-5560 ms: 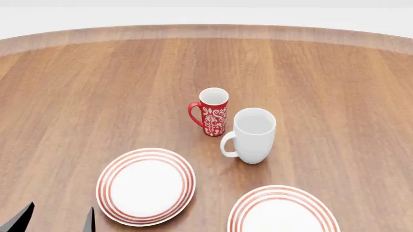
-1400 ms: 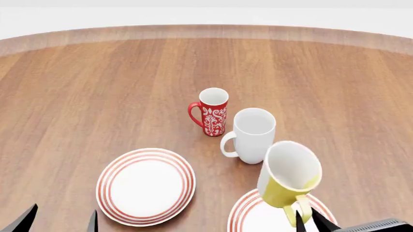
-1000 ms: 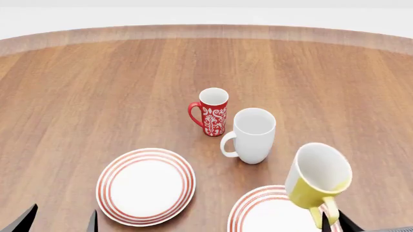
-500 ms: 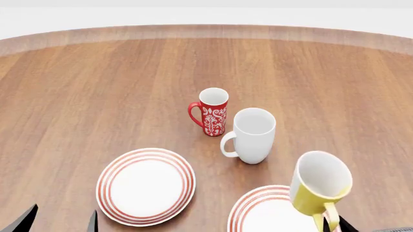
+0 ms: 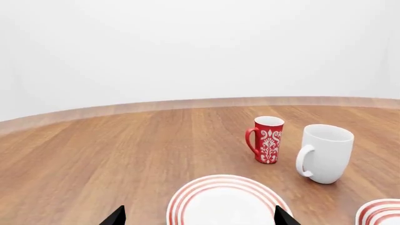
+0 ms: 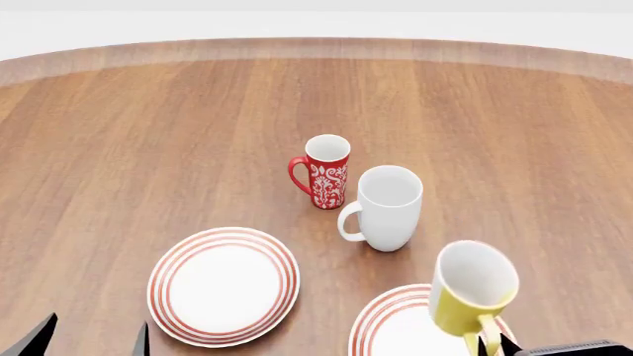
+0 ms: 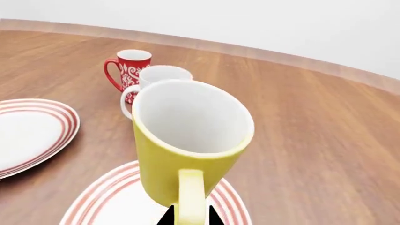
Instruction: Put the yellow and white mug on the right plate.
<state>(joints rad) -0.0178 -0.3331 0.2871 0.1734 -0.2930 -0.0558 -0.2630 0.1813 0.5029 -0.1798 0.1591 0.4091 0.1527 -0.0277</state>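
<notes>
Round wooden table (image 6: 148,126), warm brown with long grain lines and a paler band along its curved far rim; beyond that, only a plain white wall and pale floor, seen best from the left wrist. Near the middle of the table, a slim red patterned mug (image 6: 325,171) standing upright, handle to the left, and just beside it, nearer the robot, a wider white mug (image 6: 387,208), also upright. Closer still, two white plates ringed in red: the left plate (image 6: 224,285) flat and bare, well apart from the right plate (image 6: 381,326), cut off by the lower edge of the head view. Yellow and white mug (image 6: 471,297) held over the right plate, tilted, white inside showing, handle pointing back toward the robot; cannot tell whether its base touches the plate. Right gripper (image 7: 188,216) clamped on the handle, dark fingertips on either side of the yellow loop. Left gripper (image 5: 196,216) low beside the left plate, its two dark tips spread wide apart, holding nothing.
</notes>
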